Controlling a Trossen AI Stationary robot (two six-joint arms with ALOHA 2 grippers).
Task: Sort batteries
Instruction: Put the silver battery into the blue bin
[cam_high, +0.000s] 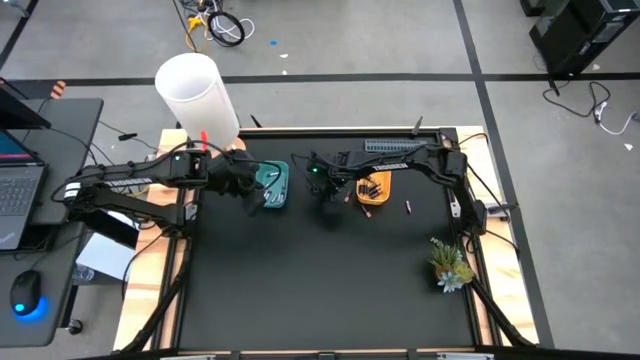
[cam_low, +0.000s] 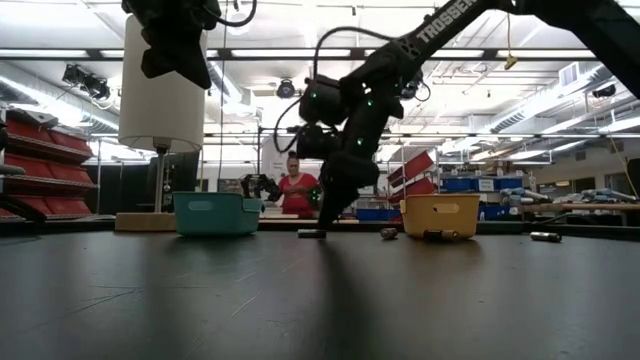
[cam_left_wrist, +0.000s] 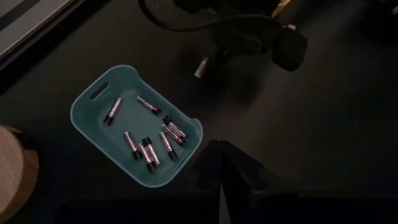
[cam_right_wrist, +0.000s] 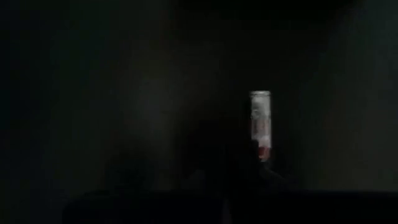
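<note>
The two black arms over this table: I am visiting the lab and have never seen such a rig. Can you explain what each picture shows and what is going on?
These are two robot arms, each ending in a two-finger gripper, sorting batteries on a black table. One picture looks straight down, one looks level across the table top, and two come from cameras on the arms' wrists. A teal tray holds pale batteries. A yellow tray holds dark batteries. A loose battery lies beside the yellow tray, and a small plant stands near a corner. The left gripper, shut and empty, hangs by the teal tray. The right gripper is down at the table between the trays, shut at a single battery. I cannot tell whether it truly grips it.
</note>
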